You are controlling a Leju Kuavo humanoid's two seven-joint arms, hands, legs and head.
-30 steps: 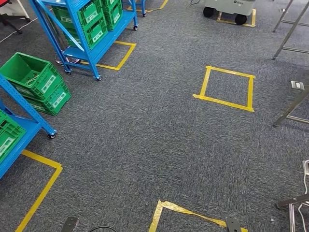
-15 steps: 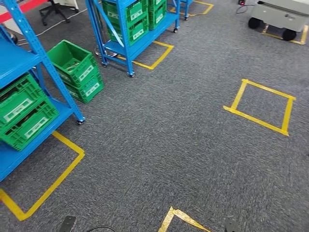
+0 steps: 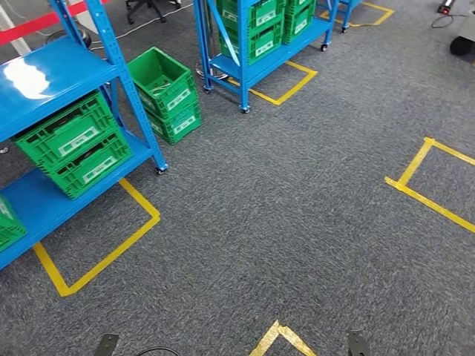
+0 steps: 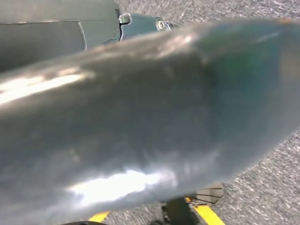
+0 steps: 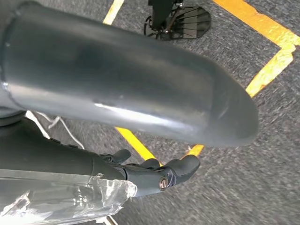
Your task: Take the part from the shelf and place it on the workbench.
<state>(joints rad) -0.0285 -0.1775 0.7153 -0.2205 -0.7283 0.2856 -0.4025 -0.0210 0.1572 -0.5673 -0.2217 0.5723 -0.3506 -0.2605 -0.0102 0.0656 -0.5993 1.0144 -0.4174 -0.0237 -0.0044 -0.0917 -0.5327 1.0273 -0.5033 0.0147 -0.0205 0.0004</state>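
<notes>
In the head view, a blue shelf (image 3: 50, 74) stands at the left with green crates (image 3: 73, 141) on its lower level. What lies inside them is too small to tell. In the right wrist view, my right hand (image 5: 159, 174) hangs over the carpet. Its dark fingers (image 5: 183, 166) are stretched out with nothing between them, and crumpled clear plastic film (image 5: 71, 197) lies along the wrist side. In the left wrist view, part of my left hand (image 4: 141, 21) is seen behind a blurred grey body part, so its fingers cannot be read.
Two stacked green crates (image 3: 165, 93) sit on the floor beside the near shelf. A second blue shelf (image 3: 240, 44) on castors holds more crates farther back. Yellow tape squares (image 3: 101, 252) (image 3: 425, 193) mark the grey carpet.
The camera has swung to the left. The shelves and crates have slid rightward into the picture, and the yellow square has moved toward the right edge.
</notes>
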